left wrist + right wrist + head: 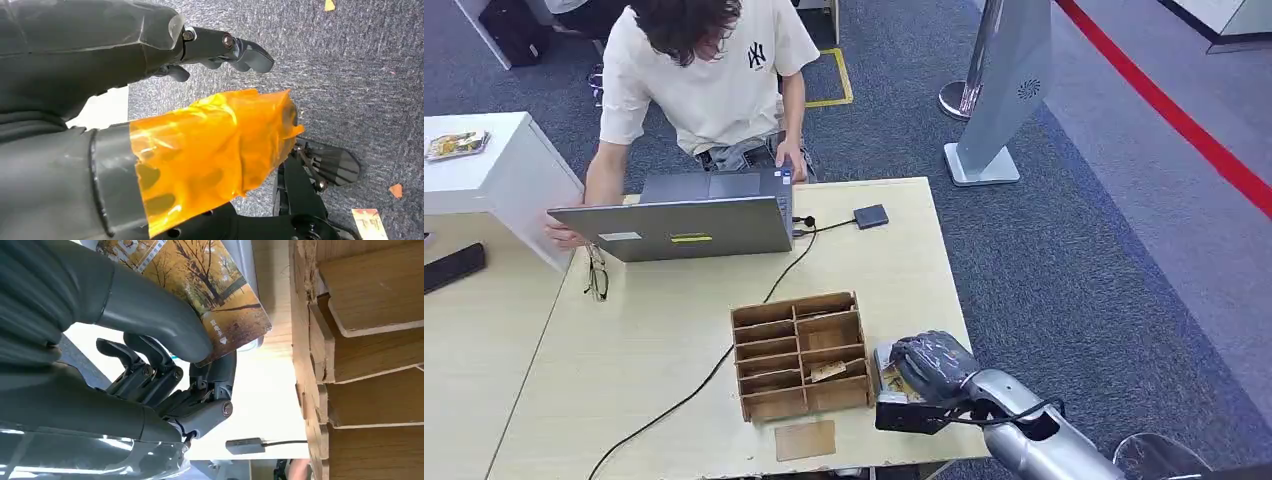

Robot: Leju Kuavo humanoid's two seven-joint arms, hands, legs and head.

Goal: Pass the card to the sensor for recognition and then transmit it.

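Note:
A card (200,280) printed with yellow autumn trees is pinched in my right hand (165,340), the thick thumb on its face and dark fingers (150,372) under it. In the head view that hand (932,365) hovers at the table's right front, just right of the wooden organizer (799,355), with the card (891,381) and a white object (882,356) below it. A small dark box (871,216), wired to the laptop (679,225), lies at the far side of the table. My left hand (210,130) hangs over grey carpet, holding nothing, fingers (235,47) spread.
A person sits behind the laptop, one hand (789,160) on its edge. Glasses (596,272) lie left of the cable (724,360). A brown card (805,440) lies by the front edge, another card (827,371) in an organizer slot. A grey stand (999,90) rises on the carpet.

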